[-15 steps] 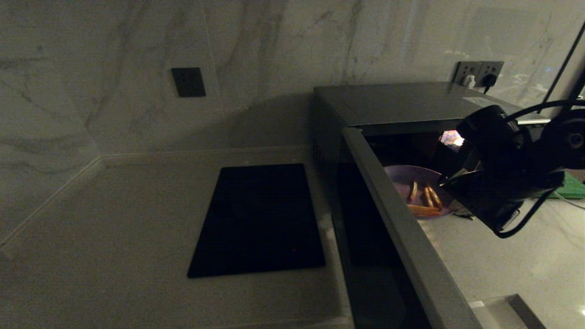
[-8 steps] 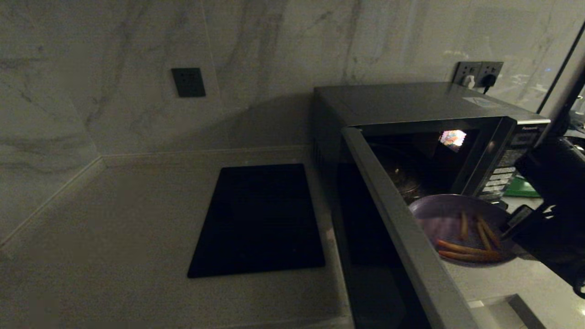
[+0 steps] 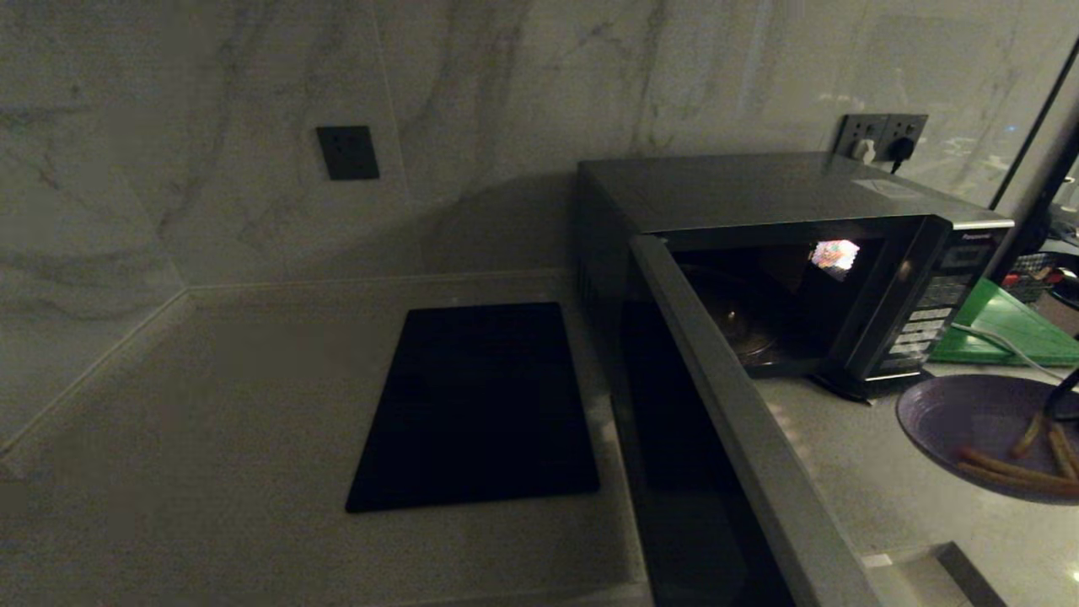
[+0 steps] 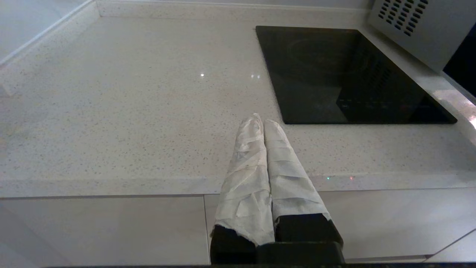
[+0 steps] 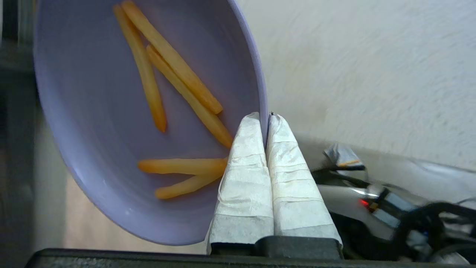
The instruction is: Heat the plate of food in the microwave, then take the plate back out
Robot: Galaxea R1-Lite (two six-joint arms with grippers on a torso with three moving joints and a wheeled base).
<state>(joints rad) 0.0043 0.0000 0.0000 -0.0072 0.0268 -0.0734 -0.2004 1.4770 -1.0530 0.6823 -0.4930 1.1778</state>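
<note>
The pale lavender plate of food with orange-yellow sticks hangs above the counter at the right edge of the head view, out in front of the microwave. The microwave door stands wide open and its cavity is empty. In the right wrist view my right gripper is shut on the rim of the plate of food; the arm itself is almost out of the head view. My left gripper is shut on nothing, parked over the counter's front edge, left of the microwave.
A flat black cooktop panel lies in the counter left of the microwave. A green board with a white cable rests to the microwave's right. Wall sockets sit behind it. Cables and robot parts show beside the right gripper.
My right gripper has drawn the plate of food out of the microwave cavity and carried it right and toward me, to the head view's right edge.
</note>
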